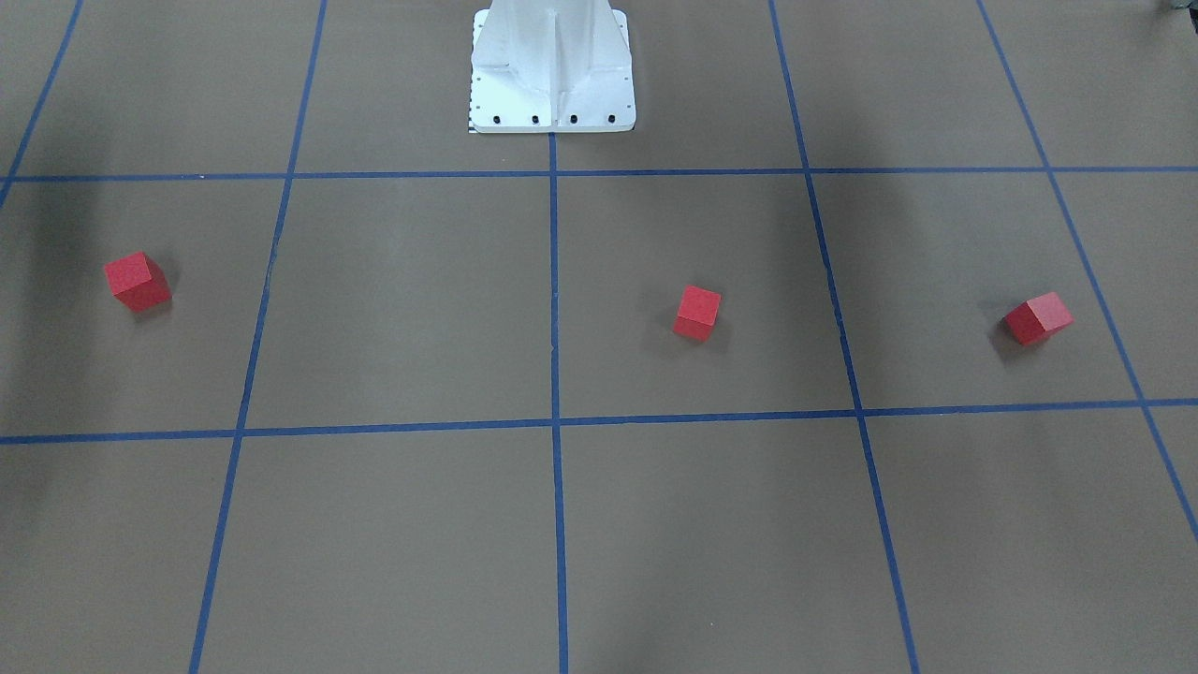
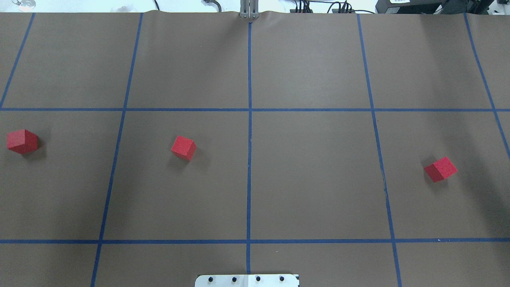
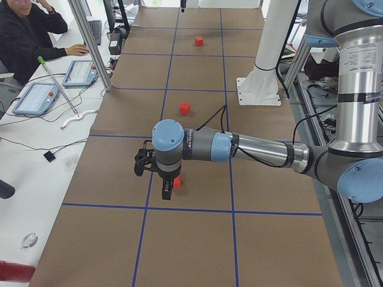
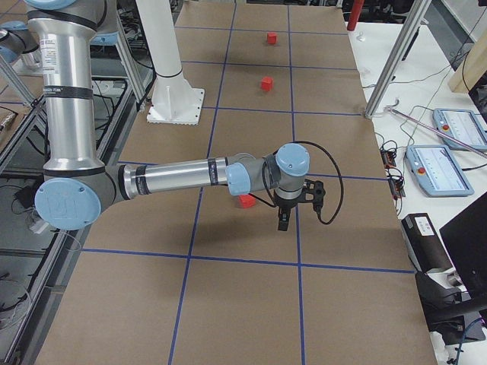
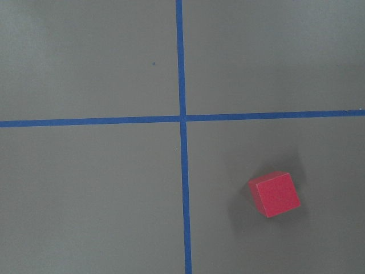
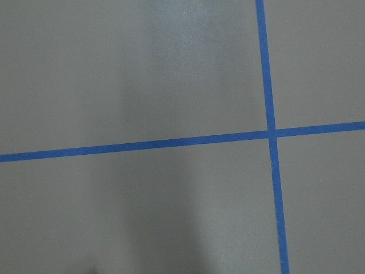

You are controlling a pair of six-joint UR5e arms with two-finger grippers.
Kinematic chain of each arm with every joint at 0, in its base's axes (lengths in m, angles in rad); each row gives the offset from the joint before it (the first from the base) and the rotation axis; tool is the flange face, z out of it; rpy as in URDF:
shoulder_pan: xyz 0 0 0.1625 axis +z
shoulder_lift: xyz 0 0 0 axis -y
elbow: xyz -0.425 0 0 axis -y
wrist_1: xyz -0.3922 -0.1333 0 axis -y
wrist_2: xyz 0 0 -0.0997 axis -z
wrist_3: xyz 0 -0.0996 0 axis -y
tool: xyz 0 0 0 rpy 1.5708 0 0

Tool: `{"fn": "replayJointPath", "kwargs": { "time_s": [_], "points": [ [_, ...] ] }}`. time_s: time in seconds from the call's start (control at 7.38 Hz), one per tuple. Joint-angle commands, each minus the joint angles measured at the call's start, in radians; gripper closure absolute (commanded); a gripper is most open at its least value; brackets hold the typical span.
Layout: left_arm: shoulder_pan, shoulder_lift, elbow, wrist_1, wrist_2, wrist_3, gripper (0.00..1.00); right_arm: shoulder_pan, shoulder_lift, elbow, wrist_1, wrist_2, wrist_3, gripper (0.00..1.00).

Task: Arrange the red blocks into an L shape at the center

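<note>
Three red blocks lie apart on the brown table. In the overhead view one is at the far left (image 2: 22, 141), one left of centre (image 2: 183, 147), one at the right (image 2: 440, 169). The front view shows the same three (image 1: 138, 281), (image 1: 697, 312), (image 1: 1039, 318). My left gripper (image 3: 166, 192) hangs over the left block (image 3: 177, 183), which also shows in the left wrist view (image 5: 274, 194). My right gripper (image 4: 282, 222) hangs beside the right block (image 4: 246, 201). I cannot tell whether either gripper is open or shut.
Blue tape lines (image 2: 249, 131) divide the table into large squares. The white robot base (image 1: 552, 70) stands at the near edge's middle. An operator (image 3: 27, 36) sits at a side desk with tablets (image 3: 36, 98). Metal posts (image 3: 90, 42) stand along that edge.
</note>
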Motion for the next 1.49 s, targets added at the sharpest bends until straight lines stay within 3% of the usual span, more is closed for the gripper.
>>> {"fn": "replayJointPath", "kwargs": {
  "time_s": [0.0,0.81,1.08,1.35],
  "points": [
    [0.0,0.002,-0.016,0.0,0.001,-0.001,0.0,0.0,0.004,-0.005,-0.002,-0.005,0.001,0.0],
    [0.0,0.005,-0.027,-0.005,-0.009,-0.003,0.0,-0.001,-0.015,0.002,0.002,0.005,-0.006,0.0],
    [0.0,0.011,-0.03,-0.005,-0.016,-0.004,0.0,-0.026,-0.012,0.036,0.003,0.023,-0.003,0.0],
    [0.002,0.011,-0.028,-0.005,-0.026,-0.003,0.0,-0.121,-0.017,0.112,0.003,0.023,0.003,0.0]
  ]
}}
